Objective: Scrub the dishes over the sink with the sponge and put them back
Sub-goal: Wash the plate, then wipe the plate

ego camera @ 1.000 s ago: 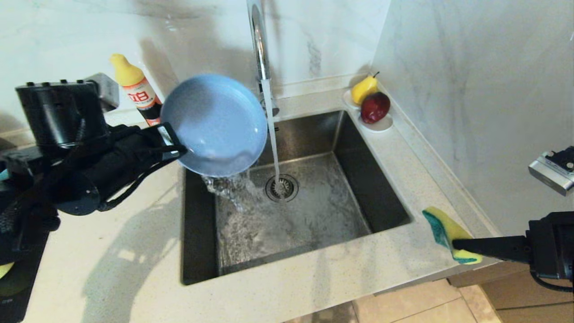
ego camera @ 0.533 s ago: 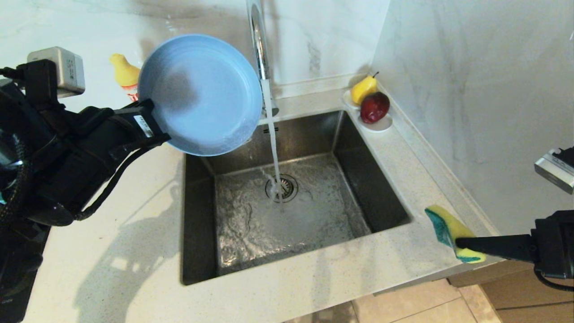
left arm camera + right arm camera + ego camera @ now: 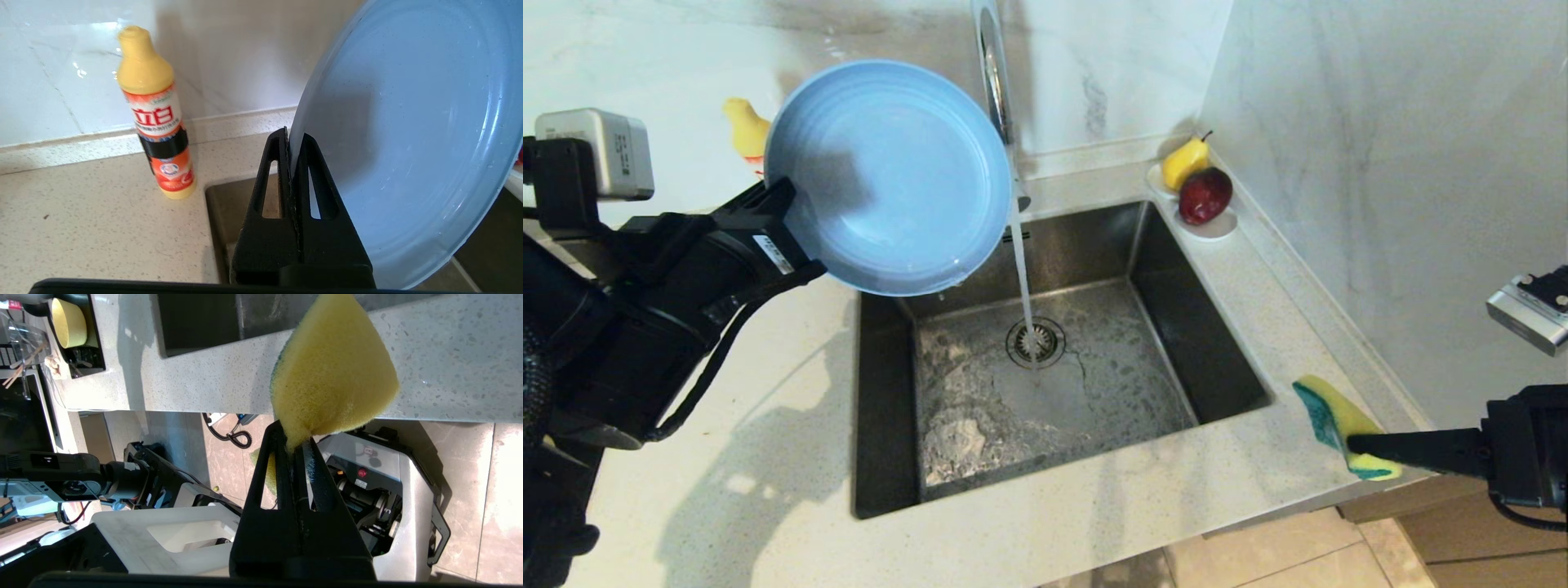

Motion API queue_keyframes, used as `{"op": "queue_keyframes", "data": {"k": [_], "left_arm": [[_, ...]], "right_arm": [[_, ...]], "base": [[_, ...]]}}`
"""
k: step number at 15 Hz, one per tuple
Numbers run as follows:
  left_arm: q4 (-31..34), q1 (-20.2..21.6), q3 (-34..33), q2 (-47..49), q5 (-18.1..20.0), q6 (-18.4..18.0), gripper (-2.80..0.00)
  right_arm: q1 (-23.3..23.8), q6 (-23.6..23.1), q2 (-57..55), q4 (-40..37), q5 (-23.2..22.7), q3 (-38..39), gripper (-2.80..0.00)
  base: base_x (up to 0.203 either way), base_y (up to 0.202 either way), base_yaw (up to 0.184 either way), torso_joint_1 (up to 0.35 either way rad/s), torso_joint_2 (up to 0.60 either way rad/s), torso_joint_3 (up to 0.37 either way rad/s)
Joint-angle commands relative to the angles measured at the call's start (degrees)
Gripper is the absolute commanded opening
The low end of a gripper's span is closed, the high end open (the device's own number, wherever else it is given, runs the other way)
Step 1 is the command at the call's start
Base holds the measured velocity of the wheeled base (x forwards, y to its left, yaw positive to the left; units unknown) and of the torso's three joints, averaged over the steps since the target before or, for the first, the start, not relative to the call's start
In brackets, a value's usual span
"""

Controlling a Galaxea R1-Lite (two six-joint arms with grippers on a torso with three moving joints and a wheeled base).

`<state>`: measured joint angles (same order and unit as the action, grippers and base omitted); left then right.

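My left gripper (image 3: pixel 788 214) (image 3: pixel 295 139) is shut on the rim of a wide grey-blue plate (image 3: pixel 890 175) (image 3: pixel 408 134). The plate stands tilted, its hollow facing me, above the back left corner of the steel sink (image 3: pixel 1217 343), just left of the running water stream (image 3: pixel 1023 286). Off the counter's front right corner, my right gripper (image 3: pixel 1352 445) (image 3: pixel 295 443) is shut on the yellow sponge (image 3: pixel 1339 425) (image 3: pixel 331 367) with its green layer. The bowls are out of the head view.
A chrome faucet (image 3: pixel 995 73) rises behind the sink. A yellow-capped soap bottle (image 3: pixel 157 114) stands on the counter left of the basin. A white dish with a pear and a red fruit (image 3: pixel 1199 194) sits at the back right corner. The wall runs along the right.
My left arm lifted the plate beside the water stream and turned it so its hollow faces me. Water has drained from the basin floor. The right arm kept still.
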<state>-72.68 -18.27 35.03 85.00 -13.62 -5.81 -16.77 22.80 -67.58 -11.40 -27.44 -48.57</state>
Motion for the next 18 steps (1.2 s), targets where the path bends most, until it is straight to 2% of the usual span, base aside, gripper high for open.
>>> {"op": "queue_keyframes", "data": {"k": [1,3,4,6,8,10,13,15,18], "left_arm": [[-0.01,-0.01,-0.05,-0.81,-0.01,0.27,-2.80],[5.25,-0.04,-0.64,-0.94,0.00,1.18,-2.80],[9.27,-0.15,-1.22,-1.25,0.13,3.04,-2.80],[20.95,-1.02,-1.17,-3.64,2.07,12.02,-2.80],[33.63,-2.91,-0.85,-6.53,7.56,17.84,-2.80],[37.18,-5.40,1.01,-7.22,10.43,22.95,-2.80],[38.83,-6.33,1.22,-7.38,15.58,22.89,-2.80],[39.01,-6.82,2.63,-6.86,16.34,21.84,-2.80],[38.45,-10.30,3.41,-5.56,15.89,17.94,-2.80]], "right_arm": [[-0.01,0.14,-0.44,-0.03,-0.25,-0.04,-2.80],[-0.10,0.23,-0.19,-0.04,-1.84,-1.23,-2.80],[-0.11,0.23,-0.18,-0.21,-2.36,-1.89,-2.80],[-0.64,0.42,-0.35,-1.27,-4.49,-6.31,-2.80],[-2.00,0.60,-1.29,-5.60,-6.87,-13.01,-2.80],[-4.28,0.66,-3.13,-10.72,-8.66,-18.26,-2.80],[-9.43,0.82,-5.33,-13.37,-9.13,-22.92,-2.80],[-11.63,0.35,-8.13,-16.59,-9.05,-27.06,-2.80],[-14.33,0.06,-12.44,-18.82,-8.96,-31.37,-2.80]], "base": [[0.000,0.000,0.000,0.000,0.00,0.000],[0.000,0.000,0.000,0.000,0.00,0.000],[0.000,0.000,0.000,0.000,0.00,0.000],[0.000,0.000,0.000,0.000,0.00,0.000],[0.000,0.000,0.000,0.000,0.00,0.000],[0.000,0.000,0.000,0.000,0.00,0.000],[0.000,0.000,0.000,0.000,0.00,0.000],[0.000,0.000,0.000,0.000,0.00,0.000],[0.000,0.000,0.000,0.000,0.00,0.000]]}}
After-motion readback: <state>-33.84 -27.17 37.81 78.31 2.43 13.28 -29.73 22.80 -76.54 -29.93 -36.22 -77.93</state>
